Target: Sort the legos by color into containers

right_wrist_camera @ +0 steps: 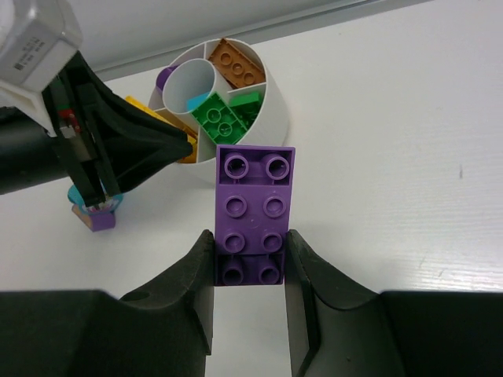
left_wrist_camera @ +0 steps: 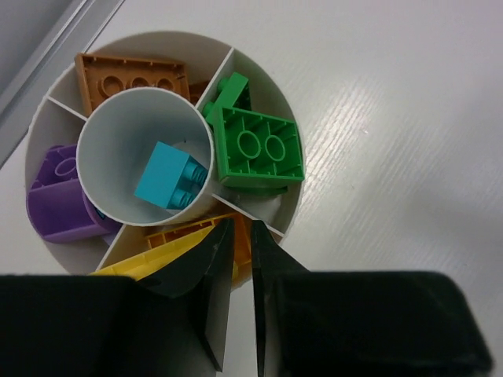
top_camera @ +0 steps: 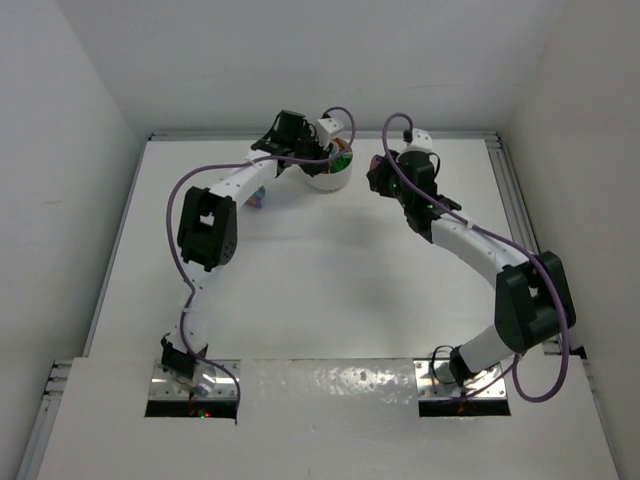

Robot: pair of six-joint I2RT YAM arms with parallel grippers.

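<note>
The round white dish [left_wrist_camera: 157, 38] holds legos in its containers: a teal brick [left_wrist_camera: 171, 176] in the centre well, green bricks [left_wrist_camera: 259, 148], an orange plate [left_wrist_camera: 130, 77], purple bricks [left_wrist_camera: 56, 196] and a yellow piece [left_wrist_camera: 149, 259] in the ring. My left gripper [left_wrist_camera: 242, 228] hangs shut over the dish's near rim, above the yellow and orange pieces, with nothing seen held. My right gripper [right_wrist_camera: 249, 236] is shut on a long purple brick [right_wrist_camera: 253, 206], just short of the dish [right_wrist_camera: 271, 110]. From above, both grippers flank the dish [top_camera: 330, 178].
A small stack of teal and purple-pink bricks [right_wrist_camera: 98, 212] sits on the table left of the dish, under the left arm [top_camera: 258, 198]. White walls stand close behind the dish and along both sides of the table.
</note>
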